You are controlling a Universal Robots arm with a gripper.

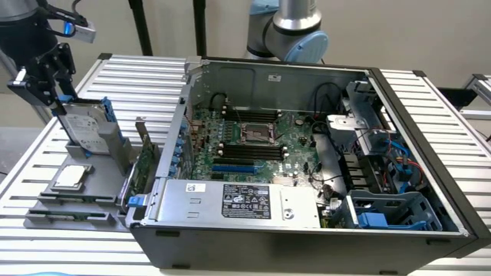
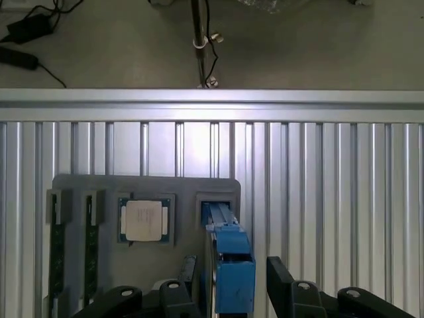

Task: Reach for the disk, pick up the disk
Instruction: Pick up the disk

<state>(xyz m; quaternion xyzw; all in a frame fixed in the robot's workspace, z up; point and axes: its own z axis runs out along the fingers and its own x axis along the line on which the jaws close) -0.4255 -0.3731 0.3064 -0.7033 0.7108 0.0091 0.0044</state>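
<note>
In the grey holder (image 1: pixel 117 150), the silver, white-labelled, blue-railed disk (image 1: pixel 83 131) stands upright beneath the spread fingers (image 2: pixel 281 277).

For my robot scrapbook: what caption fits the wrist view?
Open gripper lined up over the disk standing in its grey holder.

One disk (image 1: pixel 83 131), one processor chip (image 2: pixel 143 220), two memory sticks (image 2: pixel 57 258) (both slotted).
</note>
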